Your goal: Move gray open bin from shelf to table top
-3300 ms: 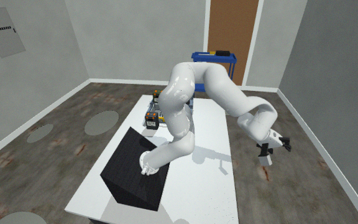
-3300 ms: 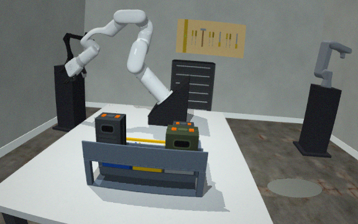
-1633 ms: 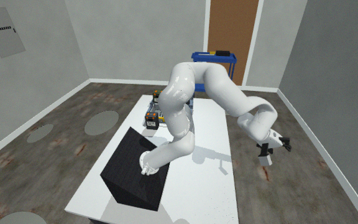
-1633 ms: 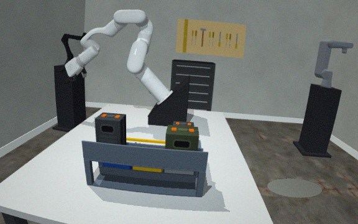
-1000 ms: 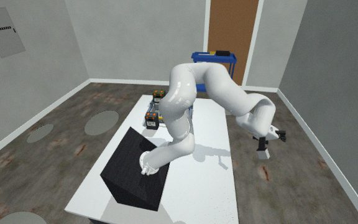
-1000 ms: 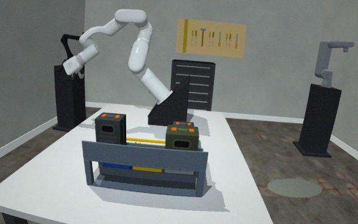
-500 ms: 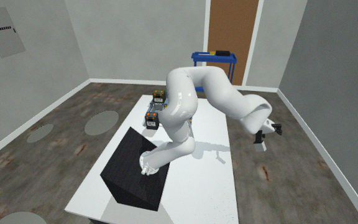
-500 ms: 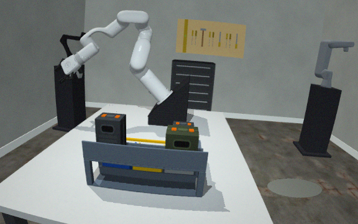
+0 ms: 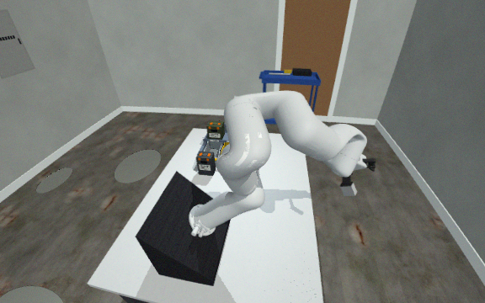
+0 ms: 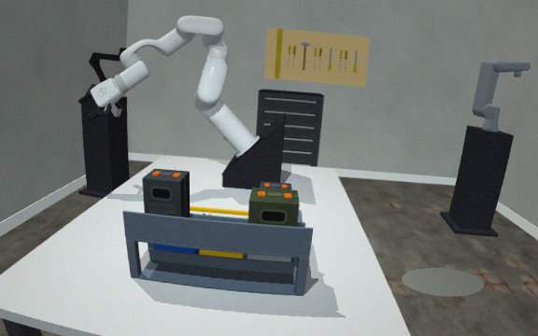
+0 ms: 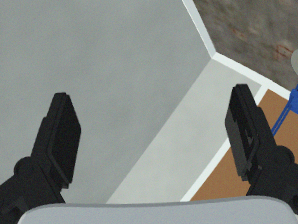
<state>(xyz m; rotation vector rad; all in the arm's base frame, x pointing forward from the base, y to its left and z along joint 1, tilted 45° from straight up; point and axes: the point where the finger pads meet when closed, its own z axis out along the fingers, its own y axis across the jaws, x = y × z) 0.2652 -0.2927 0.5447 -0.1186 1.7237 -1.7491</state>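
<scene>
The grey shelf (image 10: 218, 247) stands on the white table (image 10: 194, 261), seen from its back in the exterior view. Under its top the backs of three bins show as strips: blue (image 10: 176, 248), yellow (image 10: 221, 254) and the gray bin (image 10: 269, 258) at the right. Their contents are hidden. In the top view the arm hides most of the shelf (image 9: 210, 147). My gripper (image 9: 370, 164) is open and empty, out past the table's side edge above the floor, far from the shelf. It also shows in the exterior view (image 10: 93, 112). In the wrist view the open fingers show against wall, floor, the brown door and a bit of the blue cart.
A black box (image 10: 166, 192) and a green box (image 10: 274, 206) with orange marks stand on the shelf top, a yellow rod (image 10: 218, 211) between them. The arm's black base block (image 9: 183, 229) sits on the table. A black pedestal (image 10: 103, 140) stands near the gripper. A blue cart (image 9: 290, 77) stands by the door.
</scene>
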